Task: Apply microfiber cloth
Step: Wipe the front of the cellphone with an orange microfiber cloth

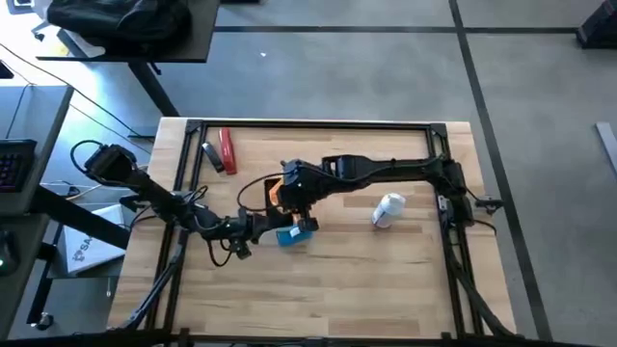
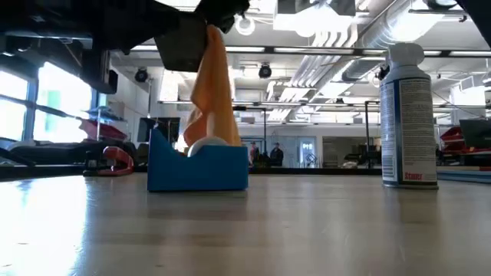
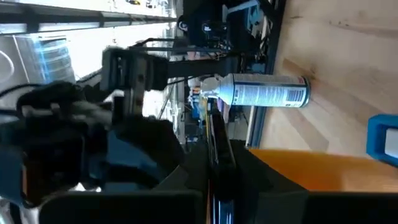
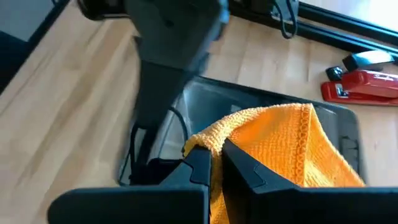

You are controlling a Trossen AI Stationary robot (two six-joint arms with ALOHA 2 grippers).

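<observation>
The right claw (image 4: pixel 214 163) pinches the orange cloth (image 4: pixel 280 143) up high, mid-table, so it hangs over the phone (image 4: pixel 249 102) to wipe it. The left claw (image 1: pixel 253 226) seems to hold that phone steady.

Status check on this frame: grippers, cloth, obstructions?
Right gripper shut on the microfiber cloth, held over the phone. Left gripper beside blue block, grip unclear. Spray can stands clear.

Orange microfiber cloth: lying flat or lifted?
Lifted: the orange microfiber cloth hangs from the right gripper, fingers shut on it, above the blue block.
</observation>
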